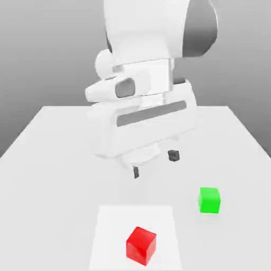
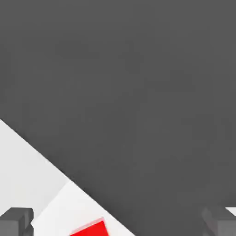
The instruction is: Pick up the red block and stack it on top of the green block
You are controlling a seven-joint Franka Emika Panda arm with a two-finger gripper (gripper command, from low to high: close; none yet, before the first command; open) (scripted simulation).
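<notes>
Your tool [image 1: 154, 164] hangs above the desk [image 1: 47, 174], fingers spread wide and pinching nothing; the two dark fingertips [image 1: 173, 155] sit well apart with only air between them. You'll find the red block [image 1: 141, 245] on the desk near the front edge of the exterior view, resting on a lighter square patch [image 1: 114, 233], turned so one corner faces the camera. The green block [image 1: 209, 200] sits on the plain desk off to the exterior view's right and a bit further back; not touching the red one, clear gap between them. Both blocks lie nearer the camera than the tool; the tool is not over either of them. In the hand view you get a slice of the red block [image 2: 90, 229] at the frame edge between the two finger pads [image 2: 16, 221], on the same light patch [image 2: 64, 207], with the dark floor [image 2: 138, 92] beyond the desk edge.
</notes>
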